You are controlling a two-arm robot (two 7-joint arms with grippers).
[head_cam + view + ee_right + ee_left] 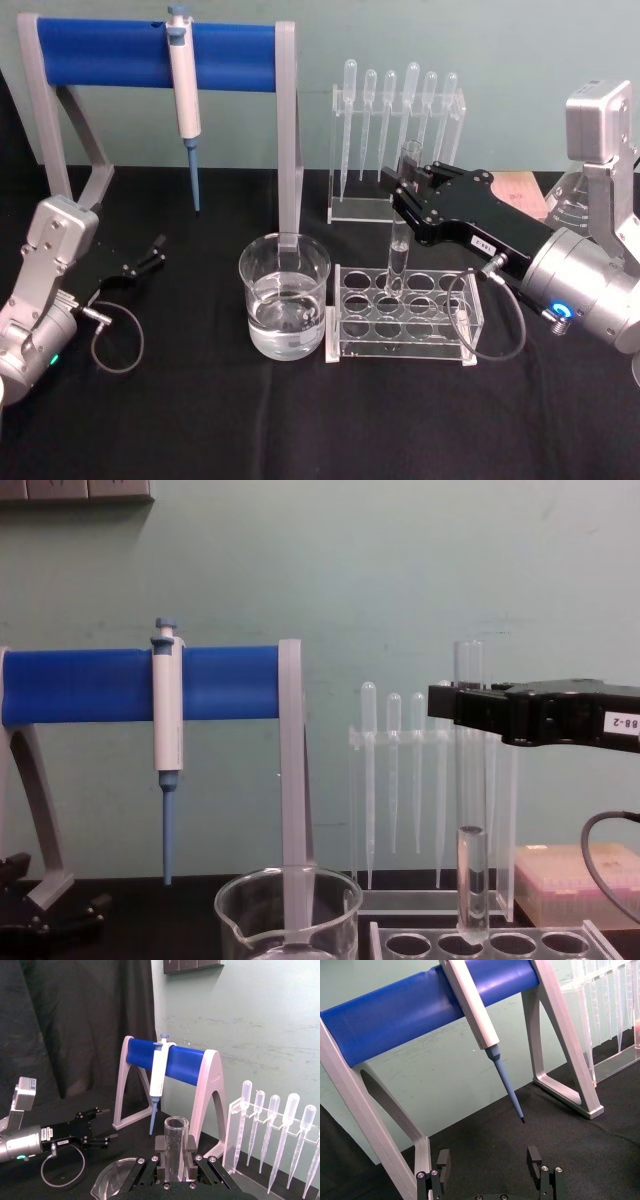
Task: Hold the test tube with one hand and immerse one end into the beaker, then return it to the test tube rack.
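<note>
The test tube (399, 255) is held upright with its rounded bottom just over the clear rack (340, 340). My right gripper (407, 178) is shut on the test tube's upper part, reaching in from the right. In the right wrist view the test tube (176, 1135) is clamped between the fingers. From the chest, the test tube (470, 880) hangs below the right gripper (455, 702), its tip at the rack top. The beaker (285, 295), about half full of clear liquid, stands just left of the rack. My left gripper (155, 250) rests open at the far left.
A blue-and-white pipettor (184, 95) hangs on the blue-barred stand (120, 55) behind the beaker. A clear holder of plastic pipettes (398, 110) stands behind the rack. A pink box (580, 880) sits at the right. The left gripper (489, 1162) faces the stand's foot.
</note>
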